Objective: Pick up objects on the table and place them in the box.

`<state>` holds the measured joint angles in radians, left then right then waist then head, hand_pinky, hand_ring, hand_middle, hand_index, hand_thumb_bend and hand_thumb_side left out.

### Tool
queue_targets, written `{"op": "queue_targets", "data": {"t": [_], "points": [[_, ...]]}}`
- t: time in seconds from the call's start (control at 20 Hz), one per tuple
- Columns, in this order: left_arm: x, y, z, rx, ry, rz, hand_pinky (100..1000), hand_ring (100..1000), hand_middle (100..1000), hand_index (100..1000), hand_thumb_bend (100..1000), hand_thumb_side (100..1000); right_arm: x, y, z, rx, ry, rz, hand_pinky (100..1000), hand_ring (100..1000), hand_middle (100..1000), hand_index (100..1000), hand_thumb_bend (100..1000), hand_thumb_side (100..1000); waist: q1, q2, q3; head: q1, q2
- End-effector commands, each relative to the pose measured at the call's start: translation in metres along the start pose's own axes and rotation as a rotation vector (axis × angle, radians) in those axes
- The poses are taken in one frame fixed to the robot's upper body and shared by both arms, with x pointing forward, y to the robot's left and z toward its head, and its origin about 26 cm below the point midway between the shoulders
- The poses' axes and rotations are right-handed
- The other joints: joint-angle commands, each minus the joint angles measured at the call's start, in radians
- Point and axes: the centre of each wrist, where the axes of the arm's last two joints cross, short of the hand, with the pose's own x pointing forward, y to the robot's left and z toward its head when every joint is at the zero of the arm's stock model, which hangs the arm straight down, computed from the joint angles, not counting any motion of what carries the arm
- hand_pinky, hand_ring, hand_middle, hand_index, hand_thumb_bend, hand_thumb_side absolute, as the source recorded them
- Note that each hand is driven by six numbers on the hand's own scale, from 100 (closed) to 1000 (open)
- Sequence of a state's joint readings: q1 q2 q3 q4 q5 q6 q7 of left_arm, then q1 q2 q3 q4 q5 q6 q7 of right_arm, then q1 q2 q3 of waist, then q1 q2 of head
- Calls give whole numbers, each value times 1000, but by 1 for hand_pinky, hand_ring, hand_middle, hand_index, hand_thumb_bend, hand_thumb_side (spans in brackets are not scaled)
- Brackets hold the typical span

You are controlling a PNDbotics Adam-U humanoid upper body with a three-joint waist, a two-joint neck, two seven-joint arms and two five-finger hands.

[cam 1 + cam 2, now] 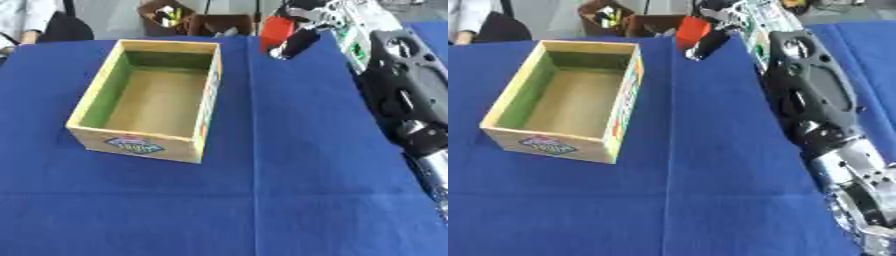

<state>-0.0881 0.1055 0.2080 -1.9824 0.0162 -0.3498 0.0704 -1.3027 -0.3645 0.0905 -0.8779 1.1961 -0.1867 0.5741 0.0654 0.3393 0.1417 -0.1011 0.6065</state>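
A red object was seen at one o'clock on the bench, at the right hand; whether it was clasped could not be told. It was judged light and rigid, best pinched across its sides. The box stood empty at ten o'clock.

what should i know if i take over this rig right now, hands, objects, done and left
Right hand: stretched to the table's far edge, fingers curled round a red object.
Left hand: not in view.
Box: open on the blue tablecloth, left of centre, nothing visible inside.
Done: the red object looks grasped.
Left: bring it over the box and release. No other loose objects show on the cloth.
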Motion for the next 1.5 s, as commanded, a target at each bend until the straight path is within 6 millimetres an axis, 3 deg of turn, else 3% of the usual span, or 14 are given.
{"op": "queue_targets", "data": {"t": [0.05, 0.65, 1.0, 1.5], "points": [[6, 5, -6, -11, -26, -12, 474, 627, 587, 780, 435, 938, 5, -30, 12, -100, -47, 16, 764, 701, 362, 359, 100, 570, -1, -29, 1, 4, 7], [7, 4, -9, -17, -33, -3, 477, 627, 589, 780, 429, 939, 72, -63, 23, -247, -218, 7, 760, 689, 351, 356, 100, 570, -7, -42, 12, -5, 12], [7, 3, -11, -21, -36, 7, 477, 627, 589, 780, 427, 937, 109, -57, 15, -233, -285, -34, 763, 686, 348, 357, 100, 556, -12, -44, 27, -15, 5], [7, 1, -12, -24, -38, 16, 477, 626, 587, 778, 427, 931, 136, -40, -1, -215, -286, -64, 763, 682, 344, 357, 100, 543, -18, -32, 39, -23, -3]]}}
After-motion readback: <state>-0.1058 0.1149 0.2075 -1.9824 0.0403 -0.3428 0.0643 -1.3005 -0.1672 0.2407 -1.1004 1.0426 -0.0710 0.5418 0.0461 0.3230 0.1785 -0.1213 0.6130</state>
